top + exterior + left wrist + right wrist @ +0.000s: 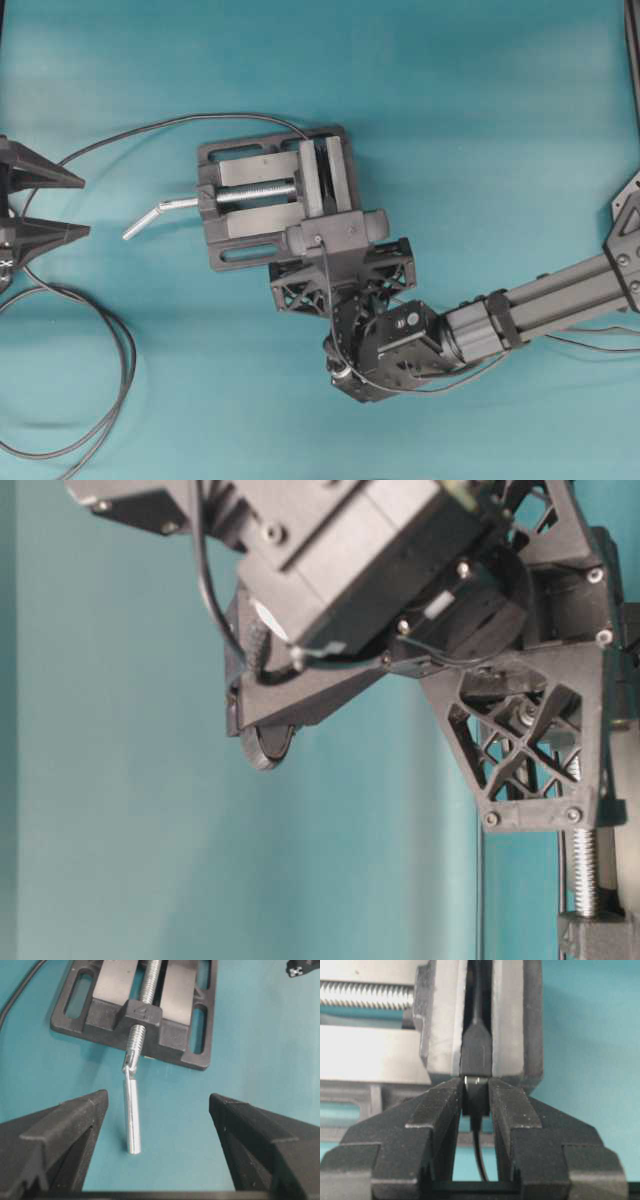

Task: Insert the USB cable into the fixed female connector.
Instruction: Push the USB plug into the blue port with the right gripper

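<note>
My right tool [476,1095], matte black angular fingers, is clamped on the USB cable [475,1102] plug, its metal tip meeting the fixed female connector [476,1052] held between the vise's [275,195] grey jaws, while my left tool [157,1145] stands wide apart.

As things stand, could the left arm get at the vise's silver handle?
Probably yes. The left gripper is open, and the silver handle sticks out over bare table just short of its fingers, pointing toward it. The right gripper works at the vise's far side, out of the way.
</note>
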Robot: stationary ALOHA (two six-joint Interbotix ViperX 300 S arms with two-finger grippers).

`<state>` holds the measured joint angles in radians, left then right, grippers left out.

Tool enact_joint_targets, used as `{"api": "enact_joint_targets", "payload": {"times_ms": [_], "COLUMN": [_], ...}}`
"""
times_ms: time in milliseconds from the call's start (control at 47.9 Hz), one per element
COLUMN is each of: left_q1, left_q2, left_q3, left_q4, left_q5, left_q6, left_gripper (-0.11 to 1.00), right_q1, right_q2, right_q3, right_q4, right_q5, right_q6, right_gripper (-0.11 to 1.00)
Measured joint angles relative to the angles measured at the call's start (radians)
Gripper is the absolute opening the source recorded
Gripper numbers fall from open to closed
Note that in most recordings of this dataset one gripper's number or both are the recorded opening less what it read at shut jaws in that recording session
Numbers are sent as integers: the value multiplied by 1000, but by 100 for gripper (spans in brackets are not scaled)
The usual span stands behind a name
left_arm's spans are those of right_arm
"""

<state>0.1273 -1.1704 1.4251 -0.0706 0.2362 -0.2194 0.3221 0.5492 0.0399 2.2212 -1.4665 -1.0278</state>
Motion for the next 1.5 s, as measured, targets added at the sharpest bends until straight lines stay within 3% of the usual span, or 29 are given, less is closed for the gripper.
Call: {"api": "enact_joint_targets", "payload": {"times_ms": [1504], "left_q1": [-3], "left_q2": [-2], "left_q3": [2], "left_q4": [0], "left_q5": [0], "left_q6": [0], "left_gripper": [96], "right_q1": [-3], "right_q2": [-6], "right_q3": [15], "right_q4": [-12], "right_q5": [3], "right_q6": [-2], "right_gripper": [21]}}
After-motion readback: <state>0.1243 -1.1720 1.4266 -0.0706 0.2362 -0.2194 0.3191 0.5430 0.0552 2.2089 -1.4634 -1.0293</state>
